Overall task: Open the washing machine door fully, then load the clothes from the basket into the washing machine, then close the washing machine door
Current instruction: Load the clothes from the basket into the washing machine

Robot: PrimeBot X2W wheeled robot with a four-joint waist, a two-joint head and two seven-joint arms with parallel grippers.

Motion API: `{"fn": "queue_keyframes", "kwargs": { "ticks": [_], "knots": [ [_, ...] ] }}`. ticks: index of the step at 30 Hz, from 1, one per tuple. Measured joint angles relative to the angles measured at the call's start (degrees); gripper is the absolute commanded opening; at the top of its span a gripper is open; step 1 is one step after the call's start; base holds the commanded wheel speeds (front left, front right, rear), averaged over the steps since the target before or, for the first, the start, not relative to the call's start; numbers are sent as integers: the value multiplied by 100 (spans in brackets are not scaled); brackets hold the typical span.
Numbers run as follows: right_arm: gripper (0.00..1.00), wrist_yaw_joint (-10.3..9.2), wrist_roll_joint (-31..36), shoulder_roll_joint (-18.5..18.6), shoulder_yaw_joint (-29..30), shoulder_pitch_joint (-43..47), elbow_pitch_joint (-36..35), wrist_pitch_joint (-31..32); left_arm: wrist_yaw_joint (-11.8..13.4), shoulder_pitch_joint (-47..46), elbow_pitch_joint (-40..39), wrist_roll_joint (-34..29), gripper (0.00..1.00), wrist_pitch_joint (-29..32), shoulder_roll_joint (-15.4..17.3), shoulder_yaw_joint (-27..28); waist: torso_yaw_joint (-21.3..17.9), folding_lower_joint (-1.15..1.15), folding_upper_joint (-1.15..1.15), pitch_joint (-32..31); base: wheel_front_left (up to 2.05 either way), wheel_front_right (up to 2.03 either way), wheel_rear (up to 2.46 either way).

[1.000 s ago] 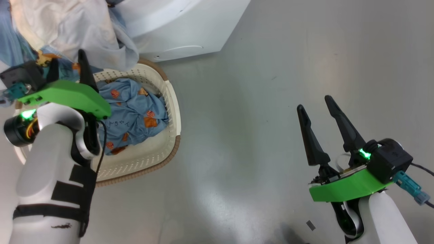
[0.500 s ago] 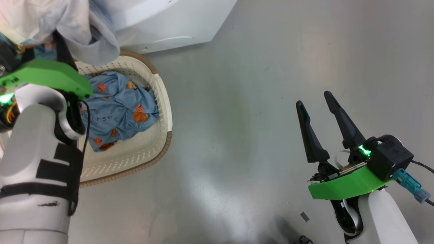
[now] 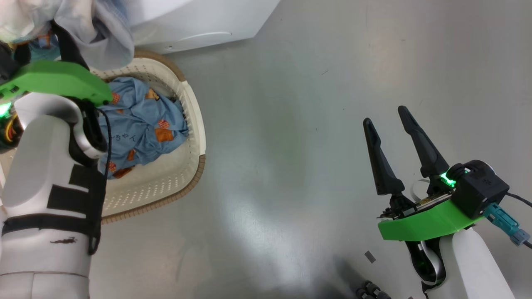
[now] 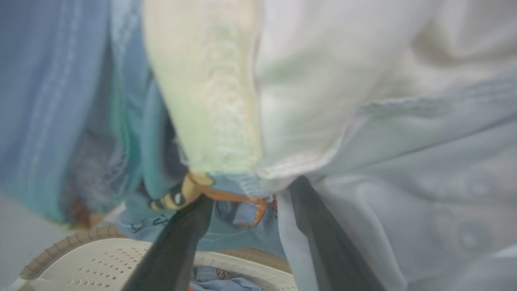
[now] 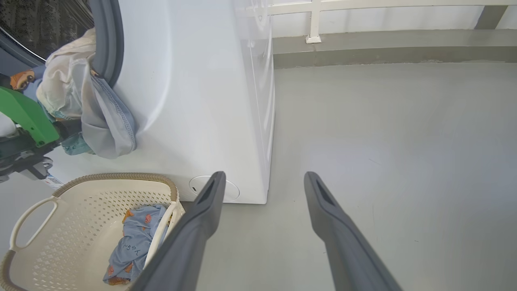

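The white washing machine [image 3: 199,20] [image 5: 194,101] stands with its grey seal [image 5: 106,40] uncovered; its door is out of view. White, cream and blue clothes [image 5: 80,101] [image 3: 95,37] hang out of the opening. My left gripper [image 3: 39,33] [image 4: 250,194] points up into them, fingers apart, with printed blue cloth [image 4: 234,210] lying between the tips. Below it, the cream basket [image 3: 195,124] [image 5: 113,176] holds one crumpled blue printed piece [image 3: 137,120] [image 5: 131,242]. My right gripper [image 3: 385,114] [image 5: 264,174] hovers open and holds nothing, over the floor right of the machine.
Grey floor [image 3: 291,145] spreads to the right of the basket and the machine. A low concrete kerb [image 5: 383,48] with a white railing closes off the far side. A round cap [image 5: 232,188] sits low on the machine's front corner.
The head view has shifted, sliding the basket and machine left and up in the picture. My left gripper has moved a little farther into the hanging clothes. The right gripper has barely moved.
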State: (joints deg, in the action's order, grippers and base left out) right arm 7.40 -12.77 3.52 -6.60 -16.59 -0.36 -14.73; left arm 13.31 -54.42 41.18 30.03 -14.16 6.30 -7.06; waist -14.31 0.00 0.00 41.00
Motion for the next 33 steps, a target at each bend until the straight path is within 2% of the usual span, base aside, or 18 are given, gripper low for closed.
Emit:
{"fn": "queue_keyframes", "kwargs": {
  "ticks": [1,2,3,7,12,14,15,26,33],
  "knots": [
    [100,0,0,-1,2,0,0,0,5,1,-14,-8,85,-3,-5,18,0,0,0,13,0,0,0],
    [100,0,0,-1,4,-1,0,0,5,1,-43,-18,65,-3,-16,33,2,0,0,23,0,0,0],
    [100,0,0,-1,8,-2,0,0,5,2,-67,-53,49,-3,-36,42,8,0,0,27,0,0,0],
    [100,0,1,-1,15,-22,1,0,5,22,-271,-169,20,4,-142,126,48,0,0,28,0,0,0],
    [100,0,3,-1,14,-29,4,0,3,115,-490,-308,14,4,-187,264,108,0,0,-9,0,0,0],
    [100,0,3,0,14,-44,7,0,-7,155,-579,-353,2,4,-198,324,133,0,0,-28,0,0,0],
    [100,0,3,1,15,-57,7,0,-34,169,-614,-361,0,4,-213,355,147,0,0,-37,0,0,0],
    [100,0,3,11,24,-97,22,0,-257,537,-1140,-420,0,-24,-359,339,324,-1,0,-190,0,0,0],
    [100,0,3,19,30,-96,23,0,-257,647,-1401,-463,0,-47,-359,229,379,-1,0,-278,0,0,0]
  ]
}}
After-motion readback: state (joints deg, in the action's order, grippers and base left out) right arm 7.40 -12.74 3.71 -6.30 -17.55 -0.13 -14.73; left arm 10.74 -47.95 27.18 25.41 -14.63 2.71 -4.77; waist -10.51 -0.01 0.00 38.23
